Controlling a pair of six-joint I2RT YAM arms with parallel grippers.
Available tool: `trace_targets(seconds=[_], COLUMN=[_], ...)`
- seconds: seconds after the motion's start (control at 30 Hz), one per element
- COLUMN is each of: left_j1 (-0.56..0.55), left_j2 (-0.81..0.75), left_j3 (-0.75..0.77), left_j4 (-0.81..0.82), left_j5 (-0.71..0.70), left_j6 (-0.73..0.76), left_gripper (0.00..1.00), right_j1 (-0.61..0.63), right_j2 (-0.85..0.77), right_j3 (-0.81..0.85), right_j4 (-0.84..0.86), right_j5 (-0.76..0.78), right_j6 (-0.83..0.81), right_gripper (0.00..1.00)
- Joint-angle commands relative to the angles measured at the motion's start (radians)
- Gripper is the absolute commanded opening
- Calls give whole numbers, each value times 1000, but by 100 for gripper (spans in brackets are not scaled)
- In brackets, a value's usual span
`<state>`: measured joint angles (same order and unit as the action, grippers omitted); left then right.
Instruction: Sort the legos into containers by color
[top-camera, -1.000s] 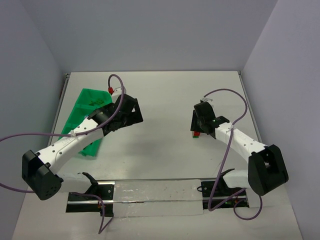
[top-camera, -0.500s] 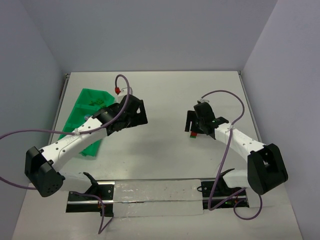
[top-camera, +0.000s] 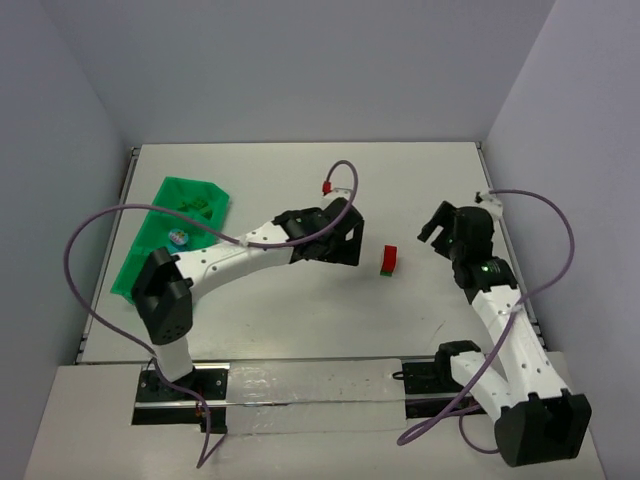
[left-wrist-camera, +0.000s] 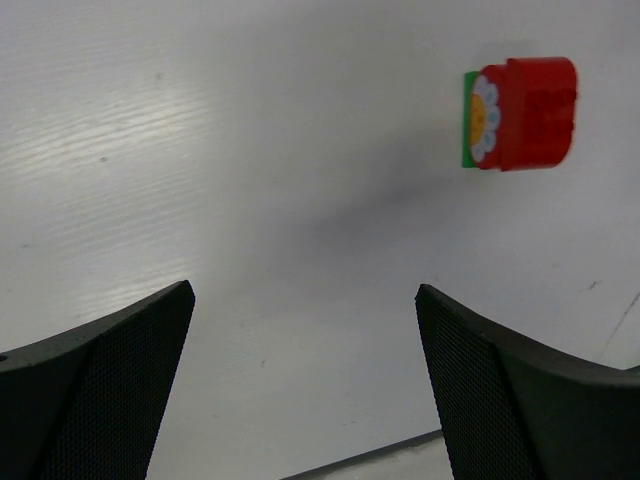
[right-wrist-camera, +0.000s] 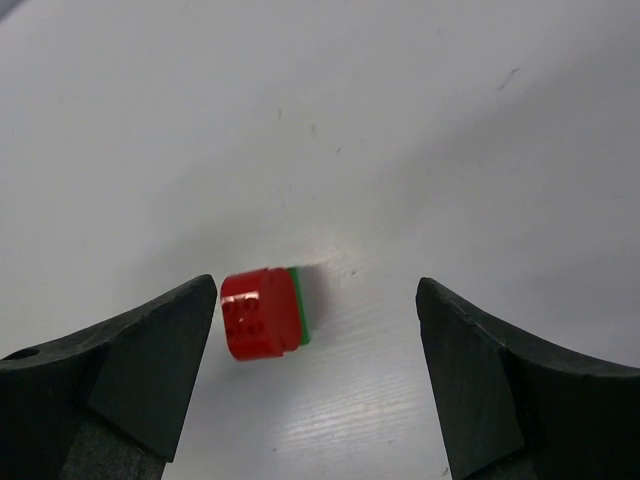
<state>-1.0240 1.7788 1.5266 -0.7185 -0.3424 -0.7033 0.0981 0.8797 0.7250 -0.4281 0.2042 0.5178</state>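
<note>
A small stack of legos (top-camera: 388, 260), a red brick on a thin green plate, lies on its side on the white table near the middle. In the left wrist view the legos (left-wrist-camera: 520, 113) show a daisy-printed face, beyond and to the right of my open left gripper (left-wrist-camera: 303, 292). From above, the left gripper (top-camera: 352, 242) hovers just left of the stack. My right gripper (top-camera: 433, 228) is open to the right of it. In the right wrist view the legos (right-wrist-camera: 262, 313) lie on the table well beyond the spread fingers of the right gripper (right-wrist-camera: 316, 285). The green containers (top-camera: 150, 250) lie far left.
One small pale round piece (top-camera: 178, 237) rests inside the green tray. A metal rail (top-camera: 300, 385) runs along the near table edge between the arm bases. Purple cables loop above both arms. Walls close the table on three sides.
The right gripper opened, let go of the red-and-green stack and drew back to the right. The left arm swung from over the green tray toward the middle and is still moving toward the stack.
</note>
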Motion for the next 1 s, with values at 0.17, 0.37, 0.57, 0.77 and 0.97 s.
trace_targets(seconds=[0.17,0.37,0.57,0.77,0.97], left_j1=[-99,-113,-113,-113,-113], left_j2=[313,491,582,634,619], left_j3=[395,610,692,744,705], left_j4=[3,-55,-59,-67,-49], left_j5=[60,54,12,6,8], left_j6=[35,44,56,59,62], left_gripper=[99,99,98,76,38], right_j1=[-136,-141,-141,-141,-141], right_j2=[-163,-208,-216,-226,-231], right_j3=[6,5,-2,-4,-7], right_j4=[-86,-89,-81,-80,-76], right_j5=[98,99,67,60,50], right_j6=[77,85,92,90,93], right_gripper=[89,89,89,89,89])
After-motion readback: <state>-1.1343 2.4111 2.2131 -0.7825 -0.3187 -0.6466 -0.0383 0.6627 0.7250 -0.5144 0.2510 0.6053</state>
